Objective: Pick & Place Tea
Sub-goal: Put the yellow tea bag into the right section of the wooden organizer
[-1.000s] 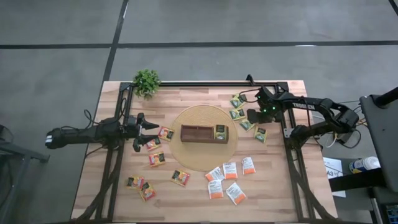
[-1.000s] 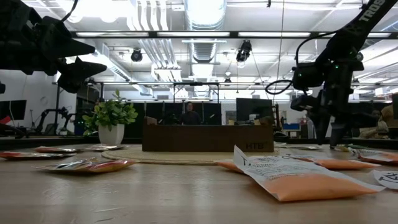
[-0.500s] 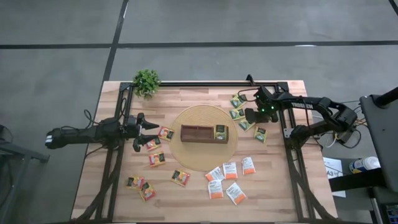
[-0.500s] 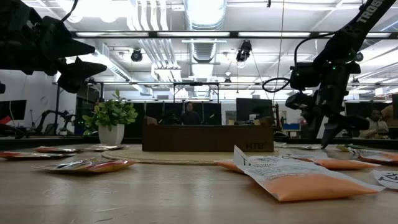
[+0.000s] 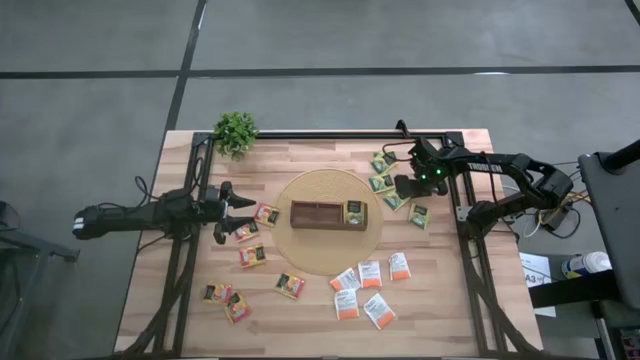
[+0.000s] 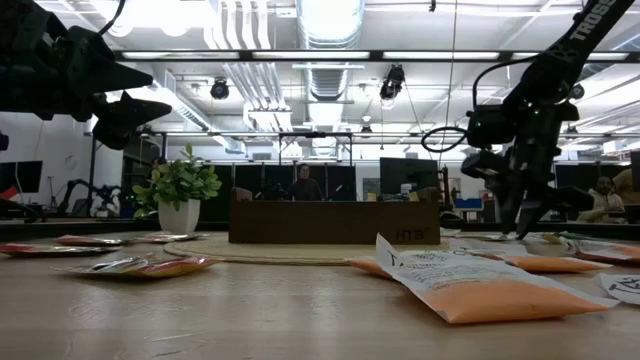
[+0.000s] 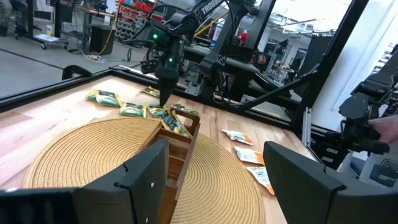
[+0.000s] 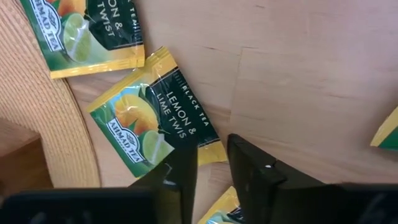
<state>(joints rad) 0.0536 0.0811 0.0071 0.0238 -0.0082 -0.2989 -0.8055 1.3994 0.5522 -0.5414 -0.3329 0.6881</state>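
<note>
Left to right, seen from above. Left gripper (image 5: 235, 212): fingers spread wide, holding nothing, poised over the counter (image 5: 440, 300) just left of the round mat (image 5: 327, 222). Yellow-red-black sachets (image 5: 250, 255): small, flat, glossy squares scattered under and near that gripper. Small potted plant (image 5: 236, 131): leafy green, in a white pot at the far-left corner. Mat: coiled woven fibre, at centre, bearing the long dark-brown divided wooden box (image 5: 328, 214), with one sachet in its right-end compartment. White-orange sachets (image 5: 370, 272): clustered near the mat's front-right edge. Green-yellow sachets (image 5: 383, 183): in a row beside the mat's right rim. Right gripper (image 5: 405, 187): lowered among them, fingers a narrow gap apart astride the yellow corner of one sachet (image 8: 152, 121) lying flat. Counter: pale wood planks, black frame rails along both sides. Beyond: grey floor, workshop with ceiling ducts and lamps.
</note>
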